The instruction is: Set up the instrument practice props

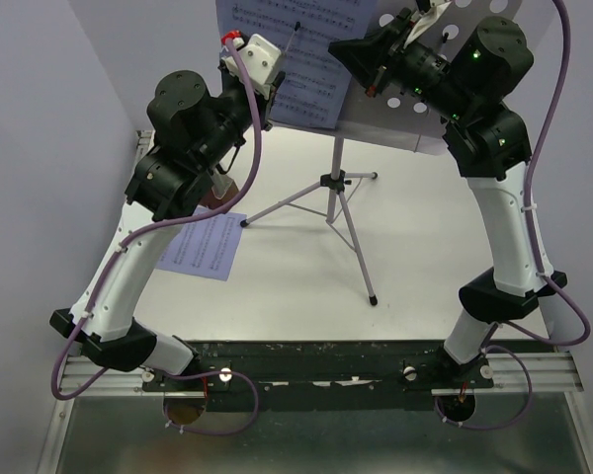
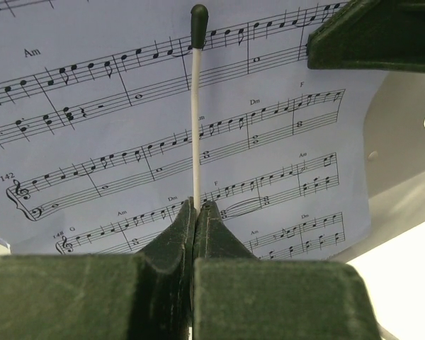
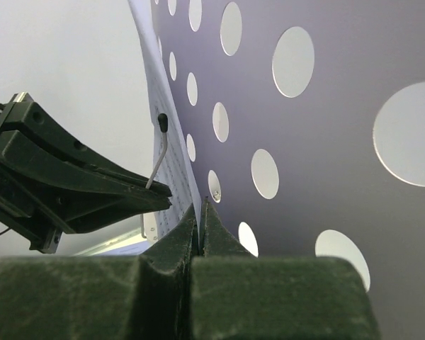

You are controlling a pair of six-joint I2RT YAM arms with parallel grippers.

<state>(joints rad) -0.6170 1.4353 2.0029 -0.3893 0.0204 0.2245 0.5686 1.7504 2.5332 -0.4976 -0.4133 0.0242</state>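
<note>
Sheet music (image 1: 306,59) on lilac perforated stand (image 3: 326,184), left pincer (image 2: 196,207) clenched on white rod (image 2: 196,127), right pincer (image 3: 200,205) gripping edge of sheet music

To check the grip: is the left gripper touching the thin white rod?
Touching. Left wrist view: the left gripper is shut on the thin white rod.

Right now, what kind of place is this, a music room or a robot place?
Probably a robot test bench dressed up as a music corner: two robot arms are bolted to a rail at a plain white table, with a music stand holding sheet music.
</note>
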